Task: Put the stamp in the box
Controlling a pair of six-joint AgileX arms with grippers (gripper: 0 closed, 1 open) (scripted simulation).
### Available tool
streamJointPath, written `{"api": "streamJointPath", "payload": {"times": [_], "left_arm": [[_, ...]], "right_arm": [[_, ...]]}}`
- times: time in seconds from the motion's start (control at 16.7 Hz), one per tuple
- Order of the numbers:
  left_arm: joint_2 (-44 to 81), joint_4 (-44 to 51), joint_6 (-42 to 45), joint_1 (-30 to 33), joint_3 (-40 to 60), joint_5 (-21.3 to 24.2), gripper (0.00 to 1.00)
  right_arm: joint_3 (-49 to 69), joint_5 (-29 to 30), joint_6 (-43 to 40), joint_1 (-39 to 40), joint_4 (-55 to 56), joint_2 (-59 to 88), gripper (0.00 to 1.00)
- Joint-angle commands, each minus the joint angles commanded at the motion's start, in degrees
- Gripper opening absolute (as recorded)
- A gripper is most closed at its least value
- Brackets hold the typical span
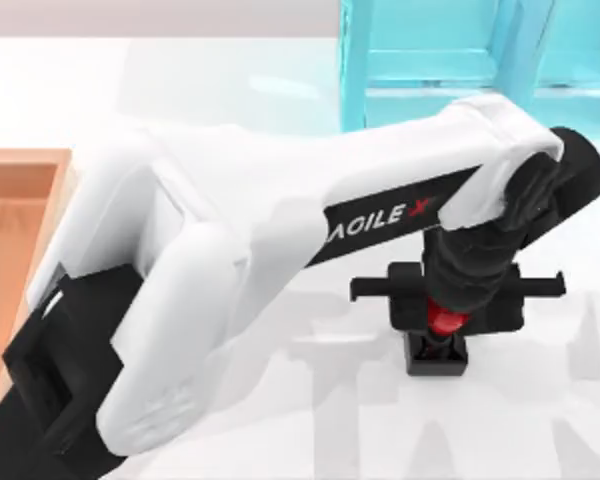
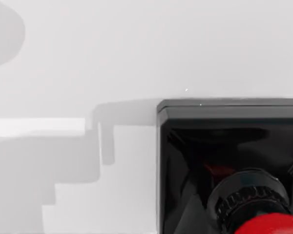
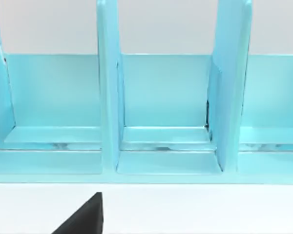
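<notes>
The stamp, a small black cube with a red knob, stands on the white table right of centre. My left arm reaches across from the left, and its gripper hangs directly over the stamp. The gripper is open, with a finger on each side of the knob and the wrist hiding most of the stamp's top. In the left wrist view the stamp sits very close, its red knob at the edge. The box, wooden with an orange-brown floor, lies at the far left edge, far from the stamp.
A translucent light-blue shelf with compartments stands along the back right, and its upright dividers face the right wrist camera. A black wedge-shaped part juts in at that view's edge. The left arm's white links span the table's middle.
</notes>
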State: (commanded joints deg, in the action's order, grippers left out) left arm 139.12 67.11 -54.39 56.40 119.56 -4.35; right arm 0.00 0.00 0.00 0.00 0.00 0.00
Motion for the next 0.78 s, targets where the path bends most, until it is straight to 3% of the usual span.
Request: {"api": "streamJointPath", "payload": {"times": [0.54,0.78], "left_arm": [[0.1,0.2,0.1,0.2,0.2,0.0,0.0],[1.8,6.2,-0.1,0.5,6.8,0.0,0.0]], "right_arm": [[0.0,0.0,0.0,0.0,0.0,0.0,1.0],[0.0,0.0,0.0,0.0,0.0,0.0,1.0]]}}
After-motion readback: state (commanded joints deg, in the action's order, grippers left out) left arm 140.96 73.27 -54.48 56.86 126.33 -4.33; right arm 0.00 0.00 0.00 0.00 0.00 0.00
